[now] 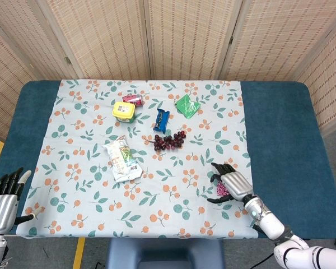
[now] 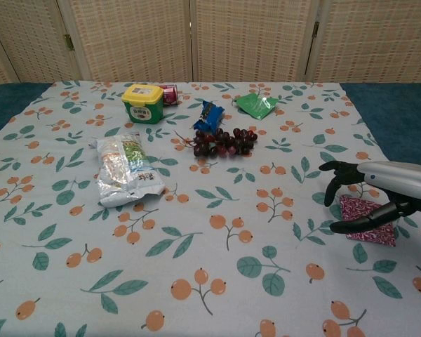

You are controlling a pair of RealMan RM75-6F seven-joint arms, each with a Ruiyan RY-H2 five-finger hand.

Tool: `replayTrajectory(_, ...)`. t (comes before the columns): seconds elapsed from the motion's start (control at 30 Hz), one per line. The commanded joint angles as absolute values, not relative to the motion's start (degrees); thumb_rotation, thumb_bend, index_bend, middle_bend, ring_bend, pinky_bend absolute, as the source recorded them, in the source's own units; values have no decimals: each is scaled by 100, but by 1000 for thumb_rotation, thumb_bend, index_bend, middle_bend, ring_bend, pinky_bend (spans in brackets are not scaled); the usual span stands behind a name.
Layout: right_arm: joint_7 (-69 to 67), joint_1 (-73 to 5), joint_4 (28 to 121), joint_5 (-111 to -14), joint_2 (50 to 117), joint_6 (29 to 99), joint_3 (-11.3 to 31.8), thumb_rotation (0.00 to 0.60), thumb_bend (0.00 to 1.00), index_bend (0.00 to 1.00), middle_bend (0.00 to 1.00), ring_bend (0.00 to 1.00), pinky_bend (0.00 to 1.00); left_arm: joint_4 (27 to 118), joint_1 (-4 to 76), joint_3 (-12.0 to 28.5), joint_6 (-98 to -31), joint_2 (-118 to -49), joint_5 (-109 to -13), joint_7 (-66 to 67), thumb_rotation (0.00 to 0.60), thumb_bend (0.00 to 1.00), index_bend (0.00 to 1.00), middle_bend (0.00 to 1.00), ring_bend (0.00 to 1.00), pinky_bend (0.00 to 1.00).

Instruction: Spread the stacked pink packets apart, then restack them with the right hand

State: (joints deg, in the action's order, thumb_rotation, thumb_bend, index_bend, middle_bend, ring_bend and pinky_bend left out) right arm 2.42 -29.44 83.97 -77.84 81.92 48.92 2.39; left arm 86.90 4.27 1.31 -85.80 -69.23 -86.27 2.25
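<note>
- Packets (image 2: pixel 367 221), the pink ones, lie flat on the cloth under the right hand (image 2: pixel 368 193). From where I stand they look like 1 stack, with the top edge showing a little apart.
- What's the hand doing?
- Hanging over them, fingers (image 2: pixel 337 177) spread and curled downward, thumb low along their near edge. It holds nothing that I can see. I can't tell whether a fingertip touches.
- So how should it spread them?
- I'd press lightly on the top packet and slide it sideways, so the one beneath stays put and the tablecloth (image 1: pixel 89 190) doesn't bunch.
- Anything in the way?
- Not close by. The grapes (image 1: pixel 169 140) and blue wrapper (image 1: pixel 162 120) sit well beyond the fingertips, the white bag (image 1: pixel 121 159) far off to its side. The left hand (image 1: pixel 3 202) hovers open over the table's near corner.
</note>
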Motion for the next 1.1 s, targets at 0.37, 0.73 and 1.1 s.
replayTrajectory(0.37,78,-2617,8180,-7625,7836,5032,-64,232,82,329,21,0,0,8705,419,114,-8607,-6944,-8691,203,600,194,14,0,31,0)
replayTrajectory(0.73,85,-2793,8037,-7709,8088,4859,-21,230,81,328,21,0,0,8709,402,118,-8600,-6934,-8657,204,600,194,14,0,31,0)
replayTrajectory(1.1,348,-3069,8234,-7779,8388,4806,138,234,81,329,21,0,0,8625,420,131,-8567,-6956,-8647,127,600,193,14,0,31,0)
